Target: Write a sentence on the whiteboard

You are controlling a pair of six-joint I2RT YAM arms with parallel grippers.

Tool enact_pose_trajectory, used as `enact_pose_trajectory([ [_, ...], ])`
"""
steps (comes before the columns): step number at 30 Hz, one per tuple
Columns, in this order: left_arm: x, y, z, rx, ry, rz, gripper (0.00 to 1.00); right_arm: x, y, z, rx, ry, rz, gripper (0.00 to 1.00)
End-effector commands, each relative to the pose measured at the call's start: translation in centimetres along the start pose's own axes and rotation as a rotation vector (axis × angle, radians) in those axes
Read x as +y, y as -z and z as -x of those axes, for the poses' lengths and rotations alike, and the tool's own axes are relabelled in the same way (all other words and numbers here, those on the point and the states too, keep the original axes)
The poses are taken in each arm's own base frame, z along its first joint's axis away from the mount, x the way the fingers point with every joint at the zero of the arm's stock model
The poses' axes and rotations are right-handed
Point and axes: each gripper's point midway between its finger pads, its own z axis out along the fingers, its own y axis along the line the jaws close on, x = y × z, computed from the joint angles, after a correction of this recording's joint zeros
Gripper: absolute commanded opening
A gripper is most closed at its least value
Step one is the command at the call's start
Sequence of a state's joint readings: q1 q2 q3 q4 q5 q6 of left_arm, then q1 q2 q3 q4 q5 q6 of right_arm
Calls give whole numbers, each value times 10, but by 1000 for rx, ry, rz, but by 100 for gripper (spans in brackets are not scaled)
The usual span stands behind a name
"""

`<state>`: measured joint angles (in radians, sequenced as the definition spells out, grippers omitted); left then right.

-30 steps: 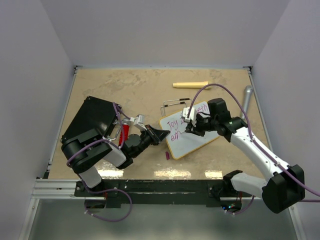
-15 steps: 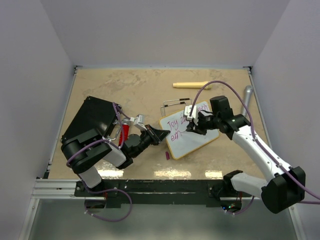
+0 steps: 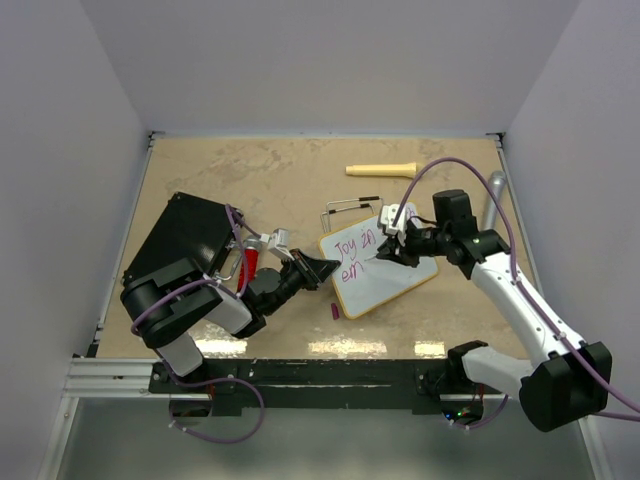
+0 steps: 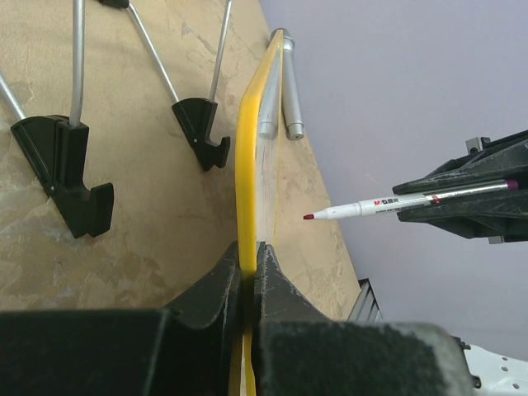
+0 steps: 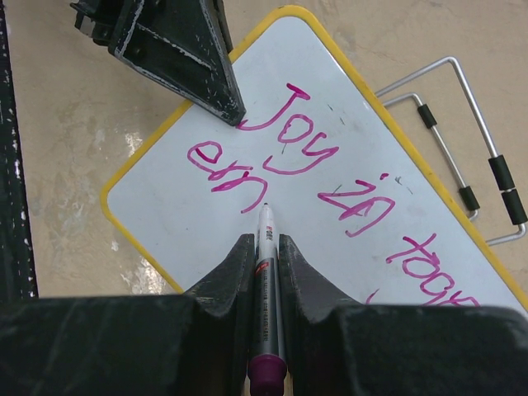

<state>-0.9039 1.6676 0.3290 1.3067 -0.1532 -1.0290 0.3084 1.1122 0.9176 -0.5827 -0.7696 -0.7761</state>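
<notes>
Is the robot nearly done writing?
Done: "Joy in toge..." is on the top line of the sentence, and "ern" starts the second. In hand: the right gripper holds the marker just off the whiteboard, which the left gripper clamps. Left: probably the rest of that line.

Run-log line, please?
left end effector: shut on yellow-rimmed white whiteboard; right end effector: shut on white marker; tip: off board; pink sentence: second line begun
</notes>
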Motion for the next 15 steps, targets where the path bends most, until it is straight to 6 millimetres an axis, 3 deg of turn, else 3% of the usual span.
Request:
enact_pose_trajectory([
  [1, -7, 3, 4, -13, -69, -37, 0, 10, 4, 9, -46, 29, 29, 0],
  [15, -5, 5, 4, -11, -82, -35, 0, 8, 5, 6, -42, 47, -5, 0],
])
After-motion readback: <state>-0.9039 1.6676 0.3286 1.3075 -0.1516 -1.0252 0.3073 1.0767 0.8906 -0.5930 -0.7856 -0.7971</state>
